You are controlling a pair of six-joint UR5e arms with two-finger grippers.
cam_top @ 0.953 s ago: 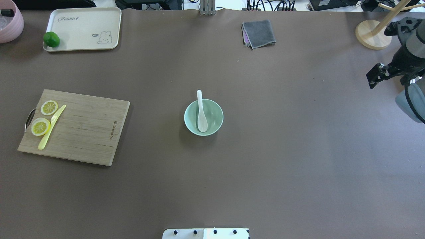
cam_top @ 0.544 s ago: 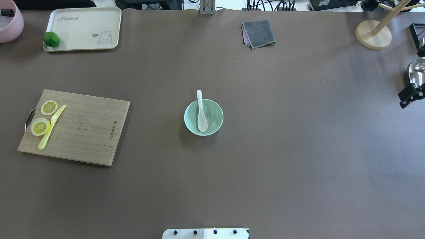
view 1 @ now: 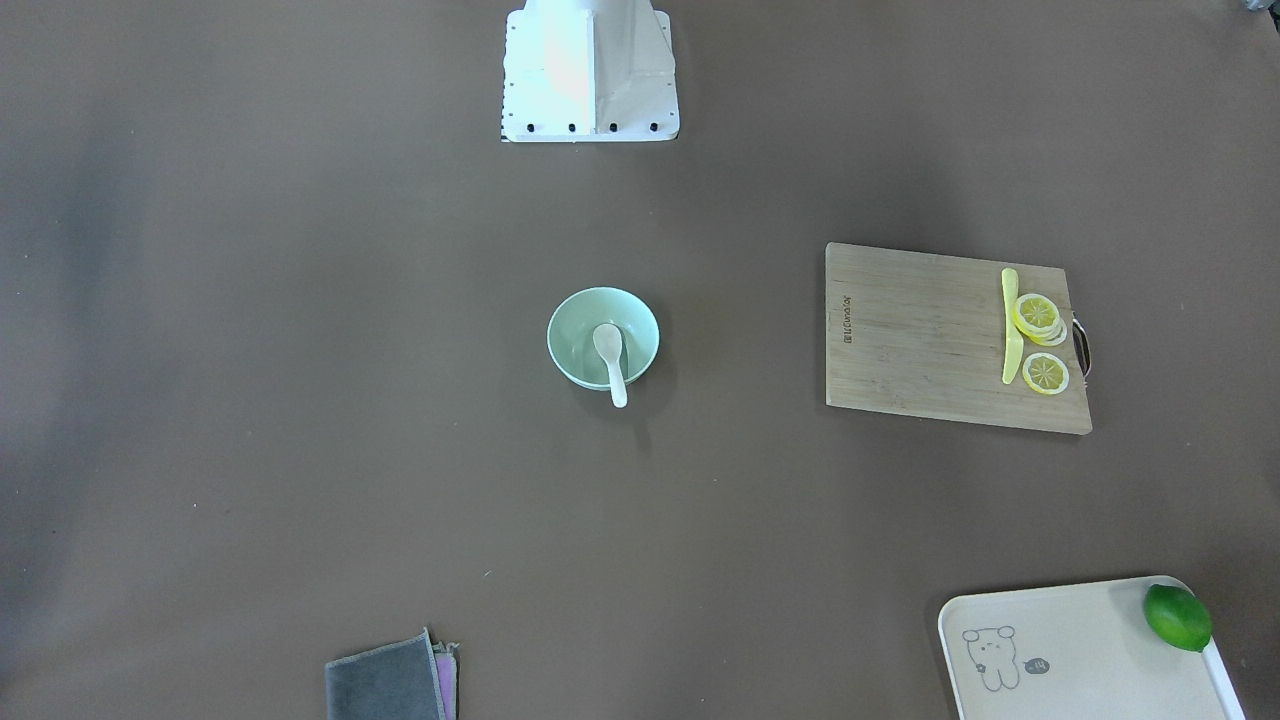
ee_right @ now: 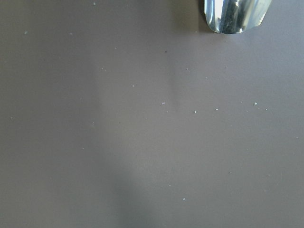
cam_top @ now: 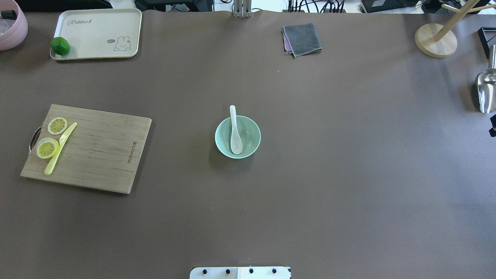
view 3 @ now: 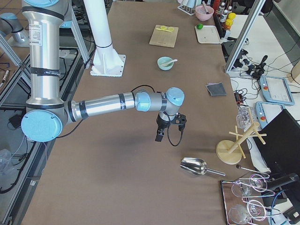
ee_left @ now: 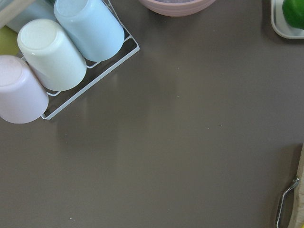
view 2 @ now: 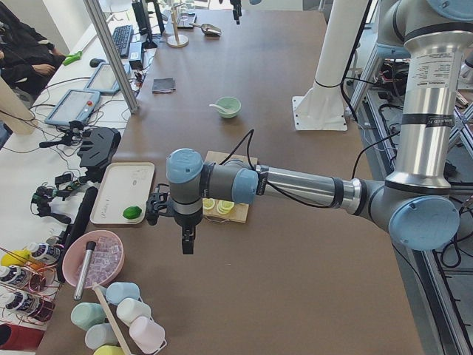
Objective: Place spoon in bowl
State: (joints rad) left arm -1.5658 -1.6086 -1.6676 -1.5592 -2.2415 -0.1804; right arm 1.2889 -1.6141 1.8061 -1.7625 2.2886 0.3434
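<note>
The white spoon [cam_top: 235, 131] lies in the pale mint-green bowl [cam_top: 251, 133] at the table's middle, scoop inside and handle over the far rim. Both also show in the front-facing view, spoon [view 1: 610, 358] and bowl [view 1: 575, 330]. My left gripper [view 2: 188, 248] shows only in the exterior left view, far from the bowl and above the table near the tray; I cannot tell if it is open. My right gripper [view 3: 158, 138] hangs over bare table near a metal scoop, far from the bowl. Only a black sliver of it shows at the overhead view's right edge, and its state is unclear.
A wooden cutting board [cam_top: 97, 151] with lemon slices and a yellow knife [cam_top: 60, 149] lies at the left. A tray [cam_top: 97, 33] with a lime [cam_top: 60, 45], a grey cloth [cam_top: 302, 38], a wooden stand [cam_top: 436, 40] and a metal scoop [cam_top: 486, 89] sit along the table's edges.
My right arm has drawn back out of the overhead view past its right edge, uncovering the metal scoop. The spoon and bowl have not moved.
</note>
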